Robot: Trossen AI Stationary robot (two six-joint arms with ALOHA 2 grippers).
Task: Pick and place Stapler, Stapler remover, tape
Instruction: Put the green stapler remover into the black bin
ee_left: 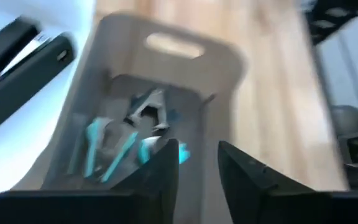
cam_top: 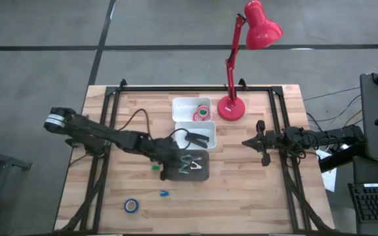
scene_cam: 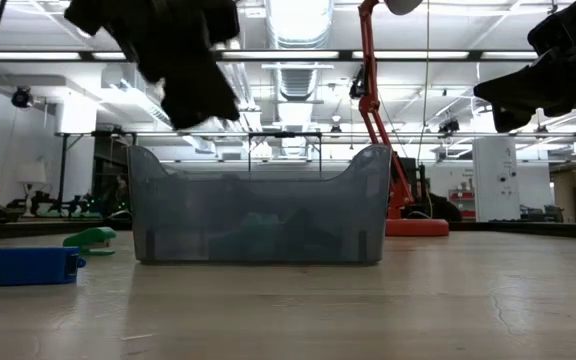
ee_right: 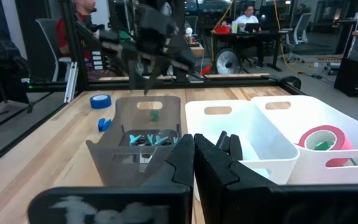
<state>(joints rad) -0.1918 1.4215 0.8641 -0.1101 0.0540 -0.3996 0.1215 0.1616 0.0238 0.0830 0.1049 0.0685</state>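
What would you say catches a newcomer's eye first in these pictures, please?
Probably the red desk lamp standing at the table's far edge, leaning away from the three bins in a row at mid-table. Next, the left gripper poised with parted fingers over the grey bin nearest the front, where teal-handled staple removers lie. The right gripper waits shut off to the right side.

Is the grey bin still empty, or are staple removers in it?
Not empty. The grey bin holds teal-handled staple removers, lying on its floor in the high and left wrist views. The left hand hovers above it, open.
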